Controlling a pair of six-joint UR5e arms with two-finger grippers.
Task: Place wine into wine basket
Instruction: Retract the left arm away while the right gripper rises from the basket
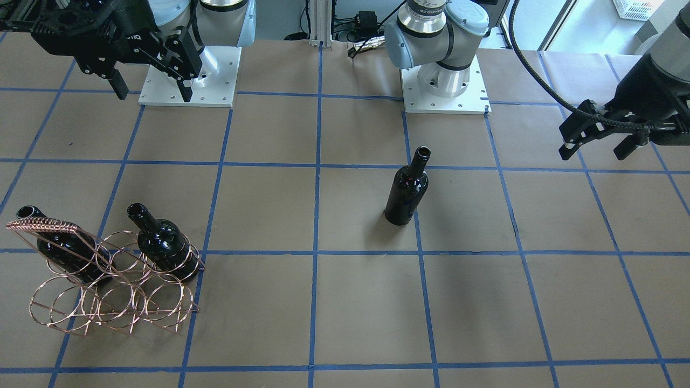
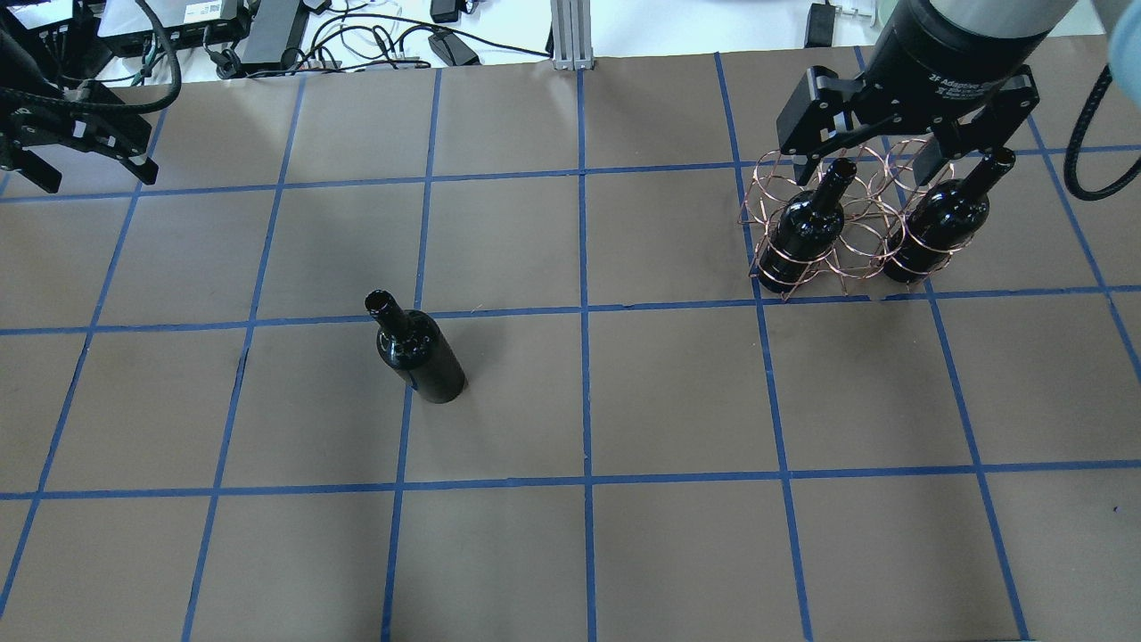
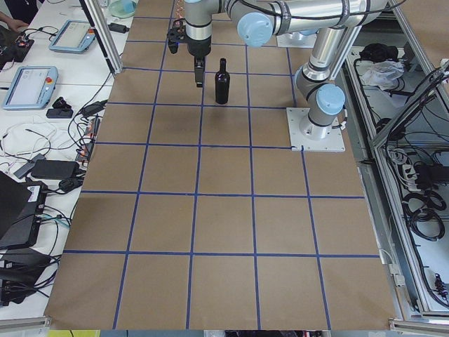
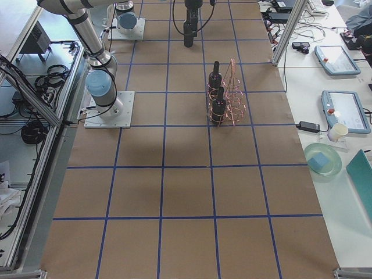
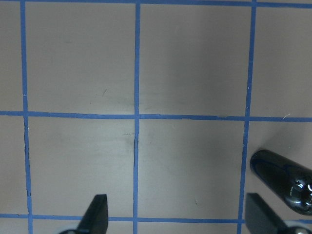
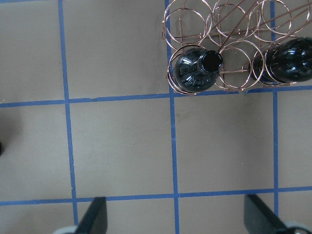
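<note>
Right gripper [image 1: 152, 92] aloft, seemingly beside basket [image 1: 48, 223]

Wine [image 2: 419, 352]: glossy black glass, slim neck, open mouth. Upright, standing alone left of centre, mid-depth, well apart from wine basket [image 2: 854, 234].

Wine basket: thin copper wire, round rings in two rows, three rings wide, wrapped bar handle [image 1: 44, 222] along top. Standing far right, long side across scene.

First basket bottle [image 2: 807, 227]: same black glass, upright in left end ring of near row.

Second basket bottle [image 2: 945, 223]: same, upright in right end ring of near row.
</note>
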